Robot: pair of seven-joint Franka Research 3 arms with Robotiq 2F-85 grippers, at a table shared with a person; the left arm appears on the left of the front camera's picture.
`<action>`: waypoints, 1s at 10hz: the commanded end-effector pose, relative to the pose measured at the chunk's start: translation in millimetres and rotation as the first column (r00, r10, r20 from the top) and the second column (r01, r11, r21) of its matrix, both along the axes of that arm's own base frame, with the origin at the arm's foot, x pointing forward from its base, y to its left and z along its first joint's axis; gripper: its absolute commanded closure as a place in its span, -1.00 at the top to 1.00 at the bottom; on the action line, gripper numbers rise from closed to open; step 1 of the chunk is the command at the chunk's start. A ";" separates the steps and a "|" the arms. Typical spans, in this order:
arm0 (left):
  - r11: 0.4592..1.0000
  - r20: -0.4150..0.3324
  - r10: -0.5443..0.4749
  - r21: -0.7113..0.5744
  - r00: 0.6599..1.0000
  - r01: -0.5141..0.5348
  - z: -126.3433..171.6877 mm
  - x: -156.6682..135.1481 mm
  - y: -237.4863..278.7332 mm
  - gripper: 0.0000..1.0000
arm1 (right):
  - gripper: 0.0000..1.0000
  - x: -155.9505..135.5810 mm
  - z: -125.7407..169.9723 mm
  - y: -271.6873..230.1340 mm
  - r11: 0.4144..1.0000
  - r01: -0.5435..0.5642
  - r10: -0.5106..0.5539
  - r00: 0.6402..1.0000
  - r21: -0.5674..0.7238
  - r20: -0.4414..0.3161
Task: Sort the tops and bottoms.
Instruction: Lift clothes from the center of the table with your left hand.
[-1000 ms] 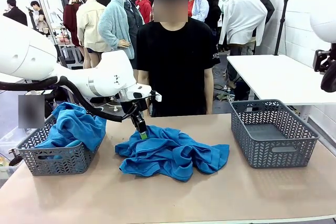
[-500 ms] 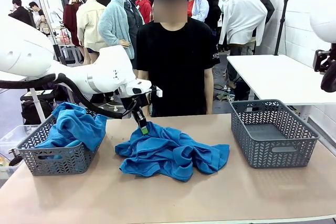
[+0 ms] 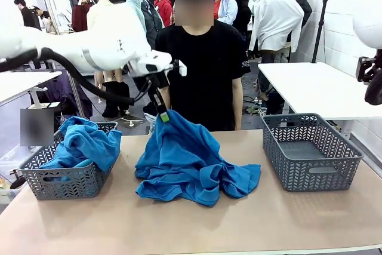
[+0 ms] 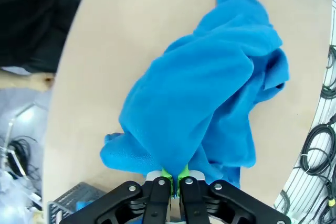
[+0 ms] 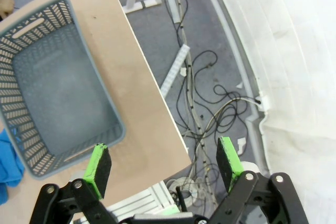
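One blue top (image 3: 179,150), pinched in the left gripper (image 3: 162,116), is now only partly lifted, its lower part still on the table.

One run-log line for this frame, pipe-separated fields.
left gripper: shut on blue shirt, edge raised off table | right gripper: open, holding nothing | left basket: blue cloth inside

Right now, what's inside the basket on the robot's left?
Bright blue cloth is heaped in the left basket, draping over one rim. The heap covers the basket floor, so how many garments it is, or what lies beneath, cannot be told.
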State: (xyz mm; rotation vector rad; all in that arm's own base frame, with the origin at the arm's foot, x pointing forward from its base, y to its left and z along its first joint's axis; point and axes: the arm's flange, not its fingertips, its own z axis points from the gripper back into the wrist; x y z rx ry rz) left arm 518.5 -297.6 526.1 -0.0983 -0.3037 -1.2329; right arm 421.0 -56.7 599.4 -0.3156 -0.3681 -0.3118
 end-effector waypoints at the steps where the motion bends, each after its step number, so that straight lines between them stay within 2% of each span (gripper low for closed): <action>1: 0.996 0.082 -0.071 0.058 0.994 0.066 38.4 -23.2 -12.5 -1.00 | 1.00 1.0 1.6 0.9 1.000 0.019 -0.019 1.000 0.007 -0.002; 2: 0.994 0.122 -0.088 0.069 0.989 0.080 64.8 -34.5 -22.2 -1.00 | 1.00 1.0 1.6 0.9 1.000 0.019 -0.019 1.000 0.007 -0.002; 4: 0.996 0.256 -0.073 0.075 0.964 0.055 128.3 -54.9 -40.3 -1.00 | 1.00 1.0 1.6 0.9 1.000 0.019 -0.019 1.000 0.007 -0.002; 7: 0.999 0.360 -0.022 0.054 0.933 0.003 216.7 -85.4 -56.1 -1.00 | 1.00 1.0 1.6 0.9 1.000 0.019 -0.019 1.000 0.007 -0.002; 10: 0.999 0.420 0.030 0.005 0.907 -0.036 261.8 -119.5 -59.7 -1.00 | 1.00 1.0 1.6 0.9 1.000 0.019 -0.019 1.000 0.007 -0.002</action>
